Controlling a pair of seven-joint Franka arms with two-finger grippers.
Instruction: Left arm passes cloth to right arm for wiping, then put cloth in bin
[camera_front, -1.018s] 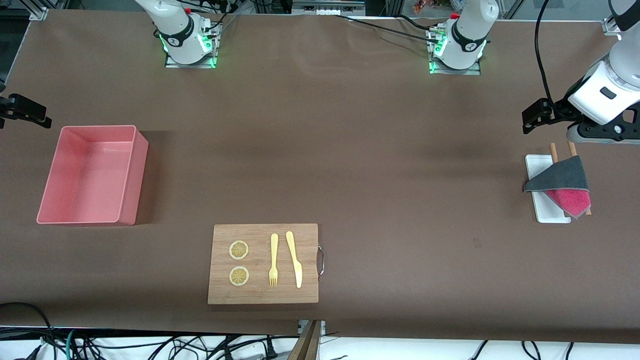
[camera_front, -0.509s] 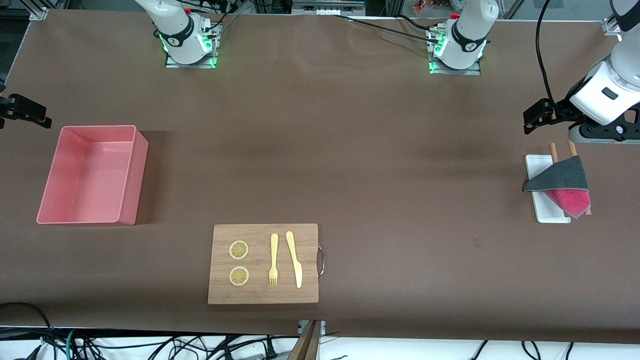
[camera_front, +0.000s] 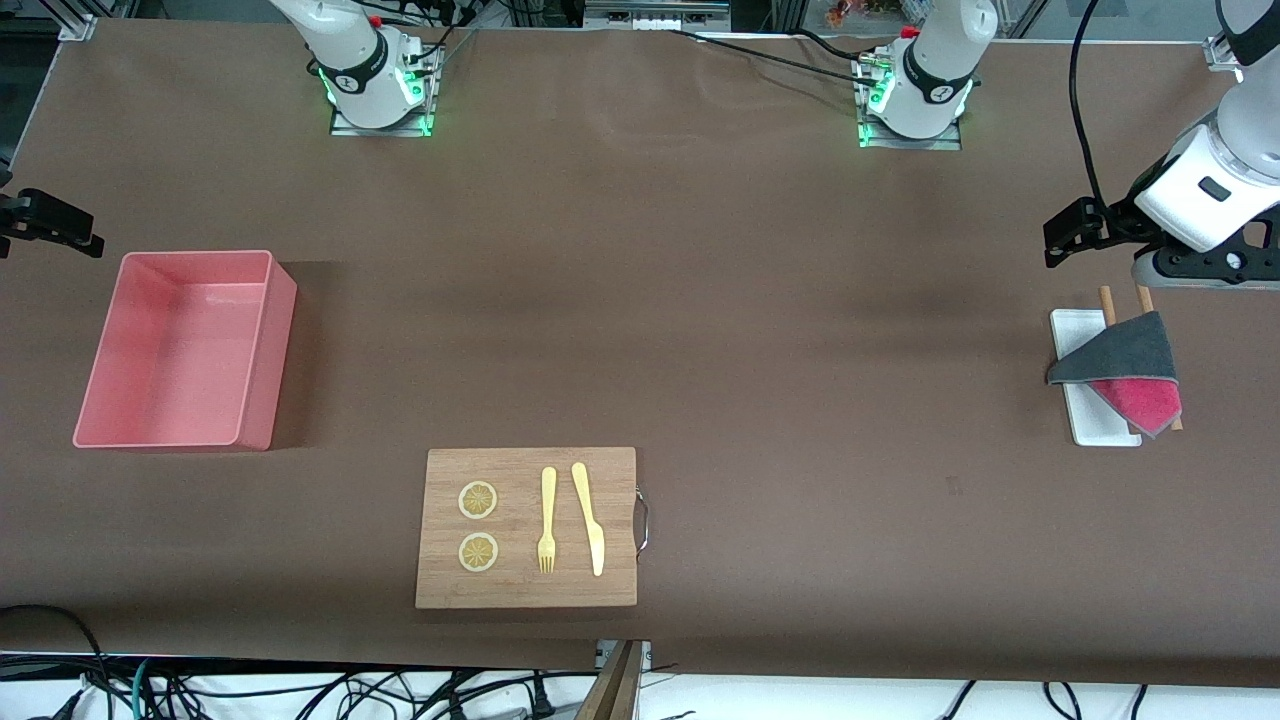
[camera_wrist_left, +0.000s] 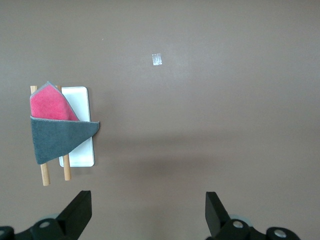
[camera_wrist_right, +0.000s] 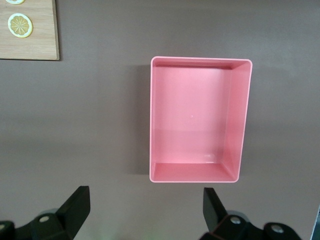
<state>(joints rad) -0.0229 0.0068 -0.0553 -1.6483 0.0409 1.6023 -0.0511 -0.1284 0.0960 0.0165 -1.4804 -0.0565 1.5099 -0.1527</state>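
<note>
I see bare brown table (camera_front: 700, 300) stretching between the pink bin (camera_front: 255, 345) and the white tray (camera_front: 1075, 330). Only the wooden cutting board (camera_front: 525, 590), carrying fork (camera_front: 547, 520), knife (camera_front: 590, 520) and lemon slices (camera_front: 477, 500), interrupts the strip nearest the front camera.

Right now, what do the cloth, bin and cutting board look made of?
Cloth: soft fabric, grey face folded over magenta, matte and fuzzy, likely microfibre. Bin: pink plastic, smooth, faint sheen on its floor. Cutting board: wood, maybe bamboo, visible grain, with a metal handle.
</note>
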